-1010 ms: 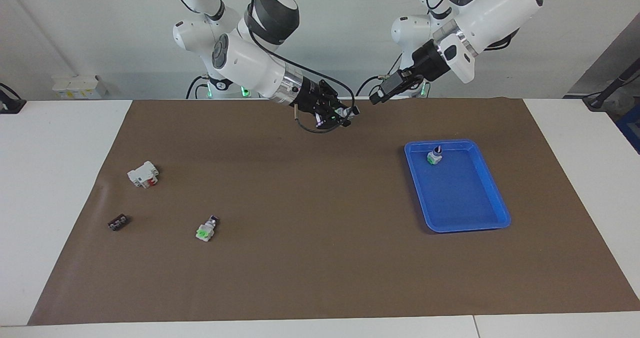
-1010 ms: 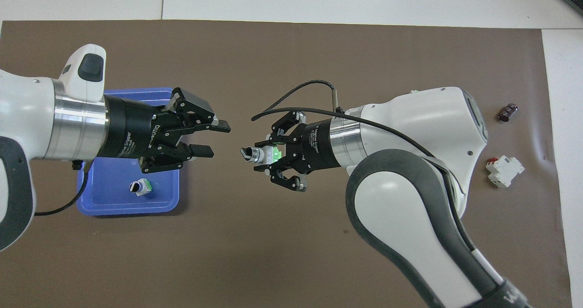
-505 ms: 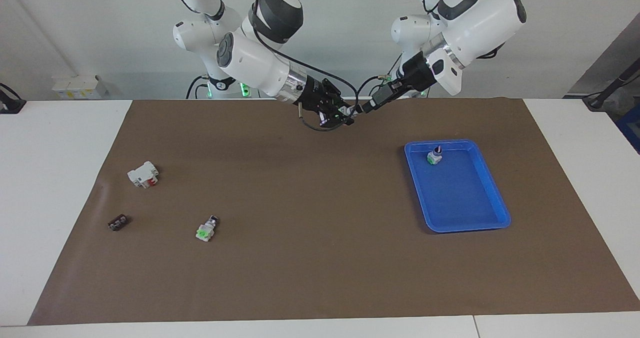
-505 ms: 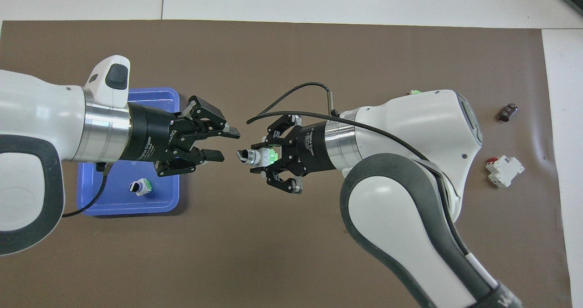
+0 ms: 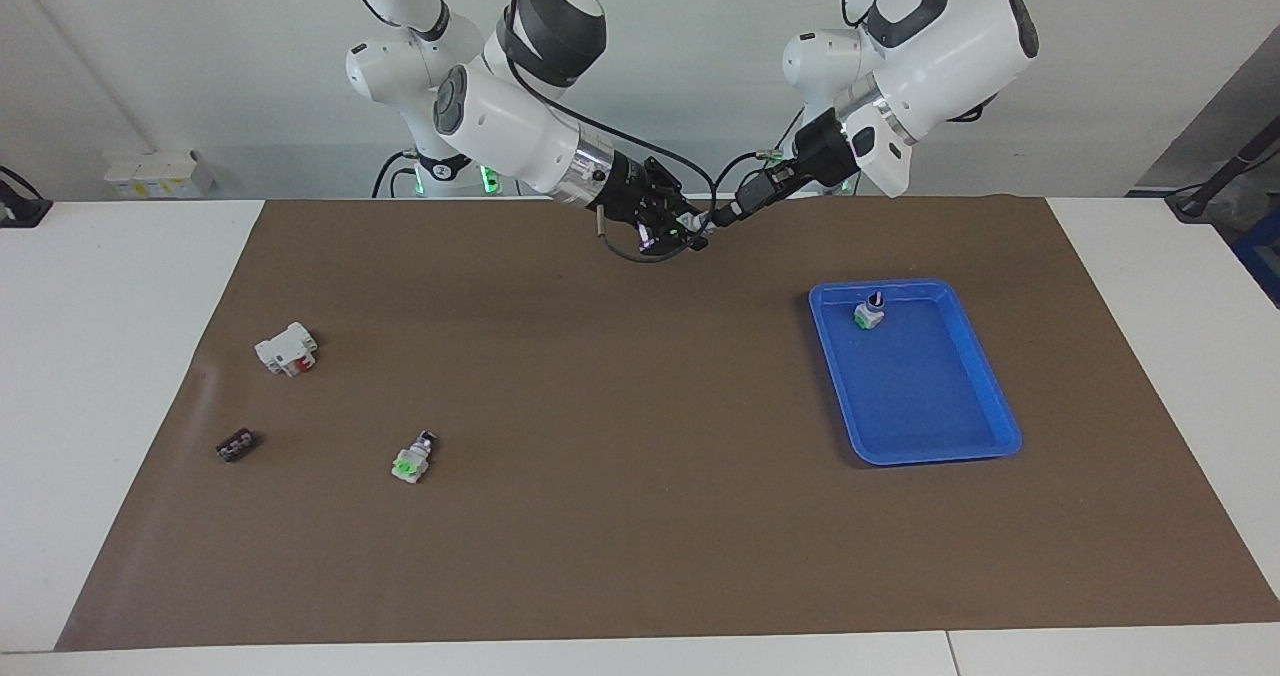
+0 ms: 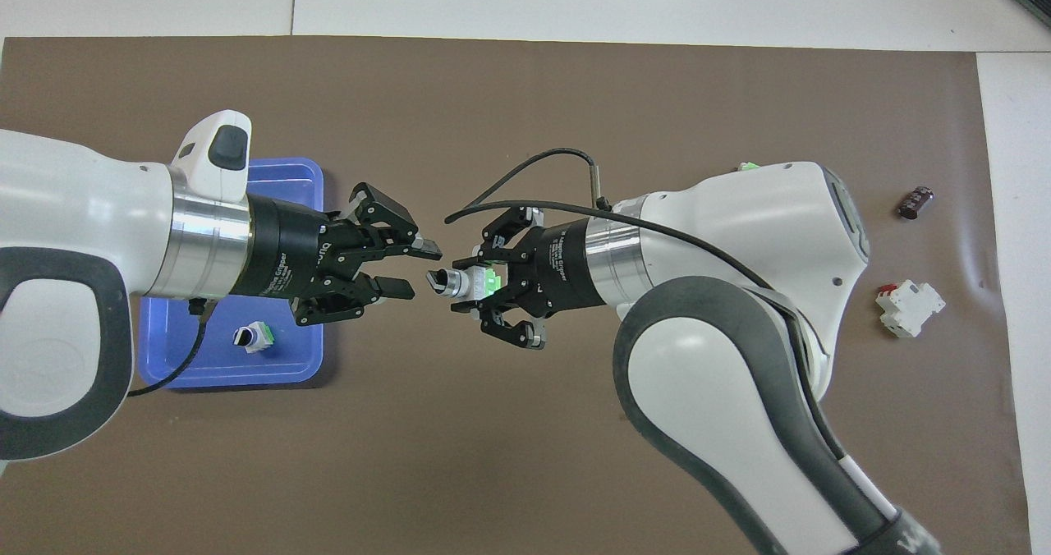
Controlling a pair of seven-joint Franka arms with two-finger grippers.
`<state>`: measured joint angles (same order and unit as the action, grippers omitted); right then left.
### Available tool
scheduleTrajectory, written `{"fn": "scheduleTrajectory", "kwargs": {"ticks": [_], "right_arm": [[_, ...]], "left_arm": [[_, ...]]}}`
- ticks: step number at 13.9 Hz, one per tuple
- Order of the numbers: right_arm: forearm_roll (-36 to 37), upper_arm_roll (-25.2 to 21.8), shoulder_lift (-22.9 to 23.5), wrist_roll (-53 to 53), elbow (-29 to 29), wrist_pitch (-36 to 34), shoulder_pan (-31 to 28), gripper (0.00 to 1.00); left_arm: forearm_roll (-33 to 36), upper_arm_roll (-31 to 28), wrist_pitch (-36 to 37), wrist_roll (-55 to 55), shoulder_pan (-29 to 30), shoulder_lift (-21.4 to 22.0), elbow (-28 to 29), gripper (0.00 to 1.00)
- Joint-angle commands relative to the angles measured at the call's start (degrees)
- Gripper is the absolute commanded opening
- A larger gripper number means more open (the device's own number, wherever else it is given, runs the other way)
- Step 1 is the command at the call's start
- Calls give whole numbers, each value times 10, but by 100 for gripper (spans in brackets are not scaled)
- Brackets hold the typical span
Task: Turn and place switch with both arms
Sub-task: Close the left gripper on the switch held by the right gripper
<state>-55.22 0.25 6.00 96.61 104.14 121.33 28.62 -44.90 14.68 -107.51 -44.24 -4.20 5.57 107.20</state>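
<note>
In the overhead view my right gripper (image 6: 483, 282) is shut on the switch (image 6: 468, 281), a white-grey block with a green face. It holds the switch in the air over the mat's middle, near the robots' edge. The black knob (image 6: 438, 279) points toward my left gripper (image 6: 417, 269). That gripper is open, level with the knob, with its fingertips (image 6: 429, 249) just reaching it and a gap still showing. In the facing view the left gripper (image 5: 727, 214) and the right gripper (image 5: 683, 228) meet tip to tip above the mat.
A blue tray (image 5: 930, 448) toward the left arm's end holds another switch (image 5: 869, 313). A third switch (image 5: 411, 459), a knobless white block with a red part (image 5: 287, 348) and a small black piece (image 5: 236, 445) lie toward the right arm's end.
My left gripper has moved in toward the held switch, from clearly apart to reaching its knob, and its fingers have narrowed a little. The right gripper shifted slightly and kept its grip.
</note>
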Motion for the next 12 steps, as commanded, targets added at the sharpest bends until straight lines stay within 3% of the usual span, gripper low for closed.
{"fn": "scheduleTrajectory", "kwargs": {"ticks": [1,3,5,12], "right_arm": [[-15,1,-5,-1,8,5,-1,0],[-15,0,-5,-1,9,5,-1,0],[-15,0,-5,-1,8,4,-1,0],[-15,1,-5,-1,9,4,-2,0]], "left_arm": [[-12,1,-17,-2,-5,17,22,46],[-12,1,-17,1,-5,17,22,34],[-12,1,-17,1,-5,17,22,29],[-13,4,-42,1,-12,23,40,30]]}}
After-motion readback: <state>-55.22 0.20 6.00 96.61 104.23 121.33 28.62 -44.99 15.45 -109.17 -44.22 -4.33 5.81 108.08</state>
